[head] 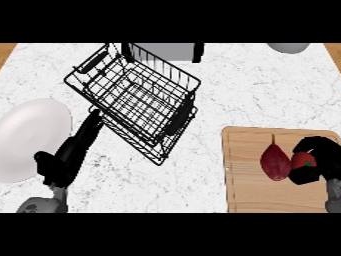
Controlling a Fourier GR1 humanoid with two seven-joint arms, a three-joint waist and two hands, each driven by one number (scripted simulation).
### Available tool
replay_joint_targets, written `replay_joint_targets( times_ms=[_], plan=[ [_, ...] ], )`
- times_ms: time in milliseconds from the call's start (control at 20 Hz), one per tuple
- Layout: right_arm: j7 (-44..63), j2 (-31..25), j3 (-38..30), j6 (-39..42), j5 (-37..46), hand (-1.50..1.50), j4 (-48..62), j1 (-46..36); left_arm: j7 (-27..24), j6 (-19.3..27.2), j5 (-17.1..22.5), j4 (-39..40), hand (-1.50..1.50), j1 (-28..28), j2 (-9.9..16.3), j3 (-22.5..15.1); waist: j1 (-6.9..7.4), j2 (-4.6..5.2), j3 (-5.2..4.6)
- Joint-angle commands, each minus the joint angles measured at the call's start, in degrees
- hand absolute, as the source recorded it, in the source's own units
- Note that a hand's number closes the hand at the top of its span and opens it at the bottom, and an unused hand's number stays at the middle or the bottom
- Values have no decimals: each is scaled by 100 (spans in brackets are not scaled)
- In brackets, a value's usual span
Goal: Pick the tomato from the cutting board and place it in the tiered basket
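the tomato sits toward the right edge of the cutting board, and the right hand is already on it: black fingers curl over its top and far side, with more of the hand beneath, so only a red patch shows between them. it reads as gripped, though whether it has left the board cannot be told. just left of the tomato on the board lies a dark red, teardrop-shaped thing, long axis running up and down the view, close to the fingers without clearly touching them.

from the board, the tiered basket lies well apart, up and to the left, tilted on the counter. that diagonal is what the coming carry turns on: the right hand has to cross leftward and away from the body, clearing the dark red thing first.

the left hand rests farther left of the board, fingers straight and relaxed, pointing at the basket's lower corner, beside a white plate. it is nearer the basket, but holds nothing.
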Motion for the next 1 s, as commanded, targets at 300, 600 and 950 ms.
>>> replay_joint_targets(
  times_ms=[300, 600, 950],
  plan=[
    [1213, 699, 624, -147, 1025, 150, -1793, 1024, -12, 39, -156, -168, 0, 39, -187, 30, -151, -36, -18],
    [2530, 1366, 2187, -758, 2870, 150, -3076, 2399, 24, -80, -17, 75, 0, -264, -41, 297, -262, -35, -23],
    [2523, 1910, 2879, -1158, 3816, 150, -4729, 2791, -339, -33, -221, 80, 0, 89, -169, 136, -197, -26, -14]
  ],
)
